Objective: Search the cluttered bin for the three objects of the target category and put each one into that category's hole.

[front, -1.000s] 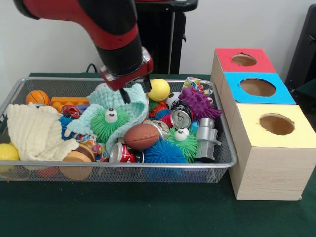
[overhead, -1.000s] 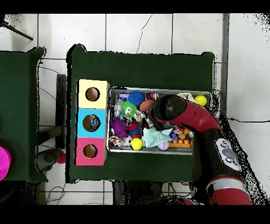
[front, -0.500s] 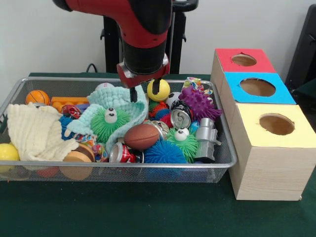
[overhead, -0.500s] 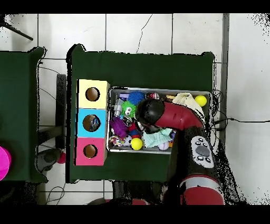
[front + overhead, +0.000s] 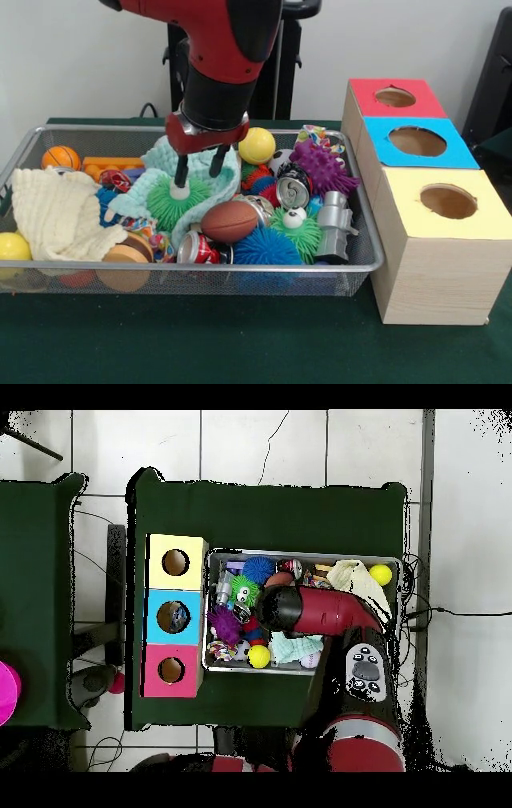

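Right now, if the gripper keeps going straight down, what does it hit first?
Most likely the green spiky ball with the googly eye: the gripper hangs open right over it, one jaw already at the eye.

Your gripper (image 5: 198, 170) hangs over a dark green table (image 5: 240, 352). Directly on the cloth, beneath the gripper, sits the wire-mesh bin (image 5: 240, 282); beside it, off to the gripper's side, stands the wooden box (image 5: 436, 264) with red, blue and yellow tops.
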